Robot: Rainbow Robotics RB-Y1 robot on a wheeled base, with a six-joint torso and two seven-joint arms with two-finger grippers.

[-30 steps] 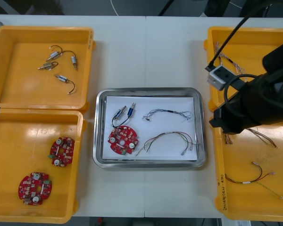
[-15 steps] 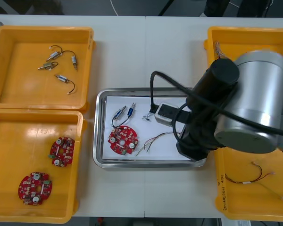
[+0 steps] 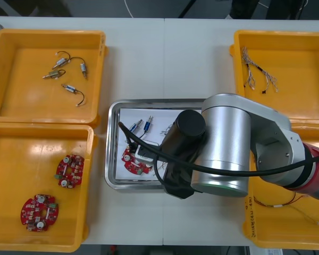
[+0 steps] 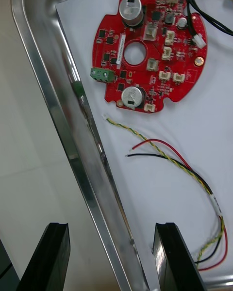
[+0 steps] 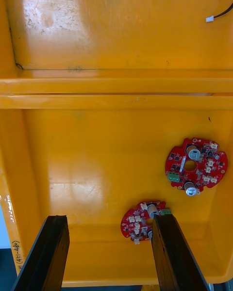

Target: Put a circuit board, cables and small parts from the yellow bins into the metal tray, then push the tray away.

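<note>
The metal tray point(image 3: 112, 159), white inside, lies mid-table. It holds a round red circuit board point(image 4: 150, 53), a red and yellow cable point(image 4: 184, 169) and two small metal parts point(image 3: 141, 126) with black cables point(image 4: 206, 22). My right gripper point(image 4: 111, 259) is open and low over the tray's near rim point(image 4: 73, 116), one finger outside it and one over the white inside. In the front view the right arm point(image 3: 223, 154) covers the tray's right half. My left gripper point(image 5: 109, 254) hangs open and parked above the near left yellow bin point(image 5: 97, 150).
The near left bin point(image 3: 21, 159) holds two circuit boards point(image 3: 69, 171) point(image 3: 39, 211). Several small metal parts point(image 3: 69, 74) lie in the far left bin. Cables point(image 3: 258, 74) lie in the far right bin, and more cables point(image 3: 287, 202) in the near right bin.
My right arm has swung left from above the right bins to over the tray, and now hides the tray's right half and its cables in the front view. The left arm has moved slightly left.
</note>
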